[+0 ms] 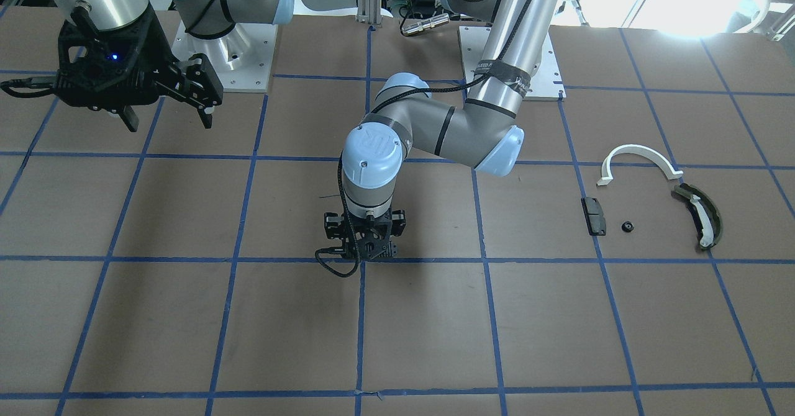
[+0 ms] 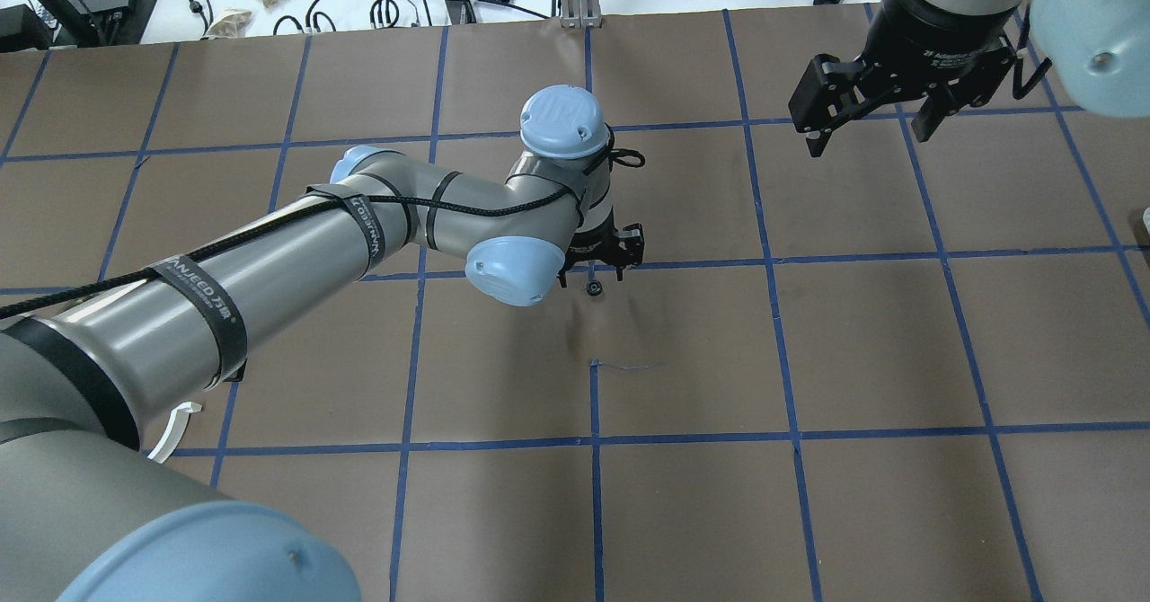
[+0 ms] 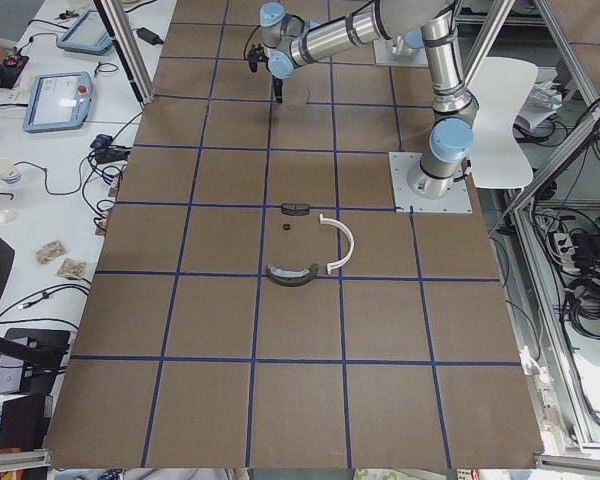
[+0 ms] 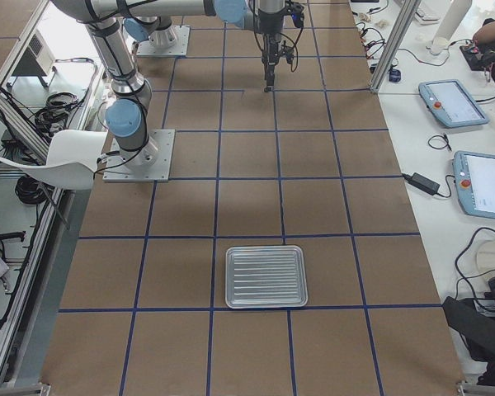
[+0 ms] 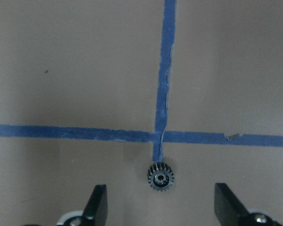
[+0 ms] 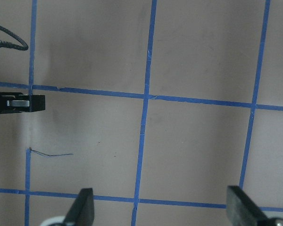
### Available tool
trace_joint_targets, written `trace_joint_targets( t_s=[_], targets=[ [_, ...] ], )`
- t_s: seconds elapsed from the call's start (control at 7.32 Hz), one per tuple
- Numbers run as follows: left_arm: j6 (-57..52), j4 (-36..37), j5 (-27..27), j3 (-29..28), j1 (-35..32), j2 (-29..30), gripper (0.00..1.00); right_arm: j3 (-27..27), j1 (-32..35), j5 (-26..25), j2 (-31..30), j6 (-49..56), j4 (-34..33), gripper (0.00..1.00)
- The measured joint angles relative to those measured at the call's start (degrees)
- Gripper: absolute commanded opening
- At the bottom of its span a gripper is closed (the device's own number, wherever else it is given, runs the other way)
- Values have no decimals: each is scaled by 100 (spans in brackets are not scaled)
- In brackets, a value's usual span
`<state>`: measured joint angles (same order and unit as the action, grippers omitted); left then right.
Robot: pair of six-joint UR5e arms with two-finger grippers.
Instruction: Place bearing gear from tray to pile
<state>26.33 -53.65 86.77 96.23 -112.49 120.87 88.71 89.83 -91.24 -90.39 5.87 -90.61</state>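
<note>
A small black toothed bearing gear [image 5: 160, 178] lies flat on the brown table at a blue tape crossing; it also shows in the overhead view [image 2: 594, 288]. My left gripper [image 5: 161, 200] is open, its fingers on either side of the gear and apart from it. In the front-facing view the left gripper [image 1: 365, 245] hides the gear. The pile lies apart: a white half-ring arc [image 1: 640, 157], a dark olive curved piece [image 1: 699, 216], a black block [image 1: 594, 215] and a tiny black part [image 1: 628, 226]. The metal tray [image 4: 266, 276] is empty. My right gripper [image 2: 867, 126] is open, empty and raised.
The table is brown with a blue tape grid. The arms' base plates [image 1: 223, 49] stand at the robot's edge. The tray sits near the table's right end and the pile [image 3: 305, 250] towards its left end. Cables and devices [image 2: 395, 0] lie beyond the far edge.
</note>
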Motion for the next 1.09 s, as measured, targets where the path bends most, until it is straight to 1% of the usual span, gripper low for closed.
trace_joint_targets(
  t_s=[0.27, 0.41, 0.55, 0.68, 0.96, 1.09],
  targets=[
    [10, 41, 43, 31, -24, 63, 70, 8, 0, -17, 17, 4, -2, 100],
    [21, 50, 59, 33, -31, 88, 64, 11, 0, -13, 24, 5, -1, 100],
    [40, 61, 65, 35, -37, 114, 55, 12, 1, -2, 27, 4, -1, 100],
    [109, 68, 65, 36, -44, 136, 43, 9, 3, 8, 32, 2, 1, 100],
    [331, 73, 60, 35, -74, 163, 21, 7, -16, -13, 29, 4, 7, 100],
    [360, 76, 60, 28, -90, 174, 0, 6, -27, -18, 29, 5, 8, 100]
  ],
)
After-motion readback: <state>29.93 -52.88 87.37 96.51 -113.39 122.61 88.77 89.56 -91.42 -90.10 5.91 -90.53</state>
